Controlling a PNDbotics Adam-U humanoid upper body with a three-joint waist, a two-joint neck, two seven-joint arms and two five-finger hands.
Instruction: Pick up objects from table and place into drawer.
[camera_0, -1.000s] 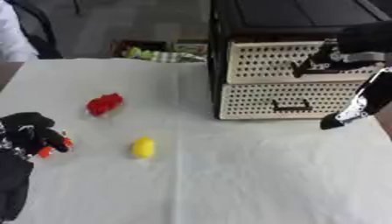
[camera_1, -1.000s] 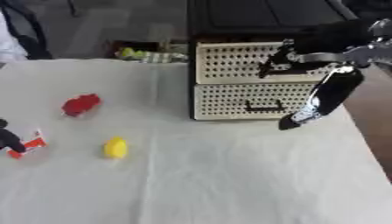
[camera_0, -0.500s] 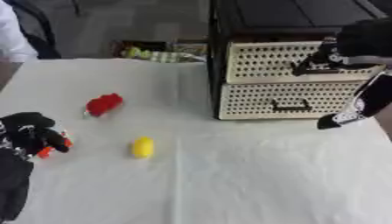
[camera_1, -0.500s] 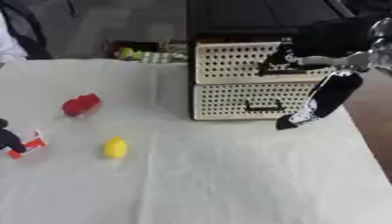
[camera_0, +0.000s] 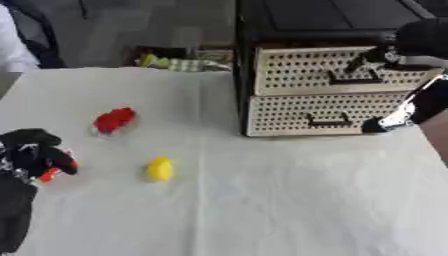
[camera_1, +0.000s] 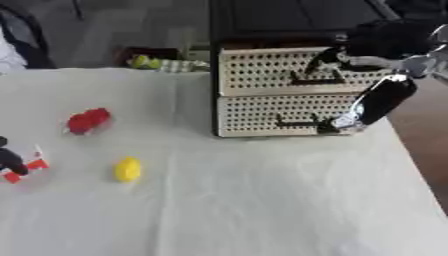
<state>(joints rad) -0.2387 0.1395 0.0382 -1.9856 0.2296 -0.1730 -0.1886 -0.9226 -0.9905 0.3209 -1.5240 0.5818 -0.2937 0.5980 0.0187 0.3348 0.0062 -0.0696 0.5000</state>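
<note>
Right hand (camera_1: 367, 47) is up at the front of the upper drawer (camera_1: 262, 70), its dark fingers at the drawer's black handle (camera_1: 313, 79); whether they are hooked round that handle or merely touching it cannot be told, since the hand is blurred there. Below the hand, one long dark finger or link hangs down past the lower drawer (camera_1: 262, 117), ending near that drawer's right end. Both drawers are cream and perforated, set in a black cabinet (camera_0: 262, 20) standing on the white table (camera_1: 245, 200).

Well apart from the right hand, across the table, lie a red object (camera_0: 114, 120) and a yellow object (camera_0: 159, 169). Left hand (camera_0: 33, 152) is held up near the table's edge beyond them, fingers curled; a small red-orange piece (camera_1: 24, 170) shows right beside them, perhaps held, though the view is too poor to be sure.
</note>
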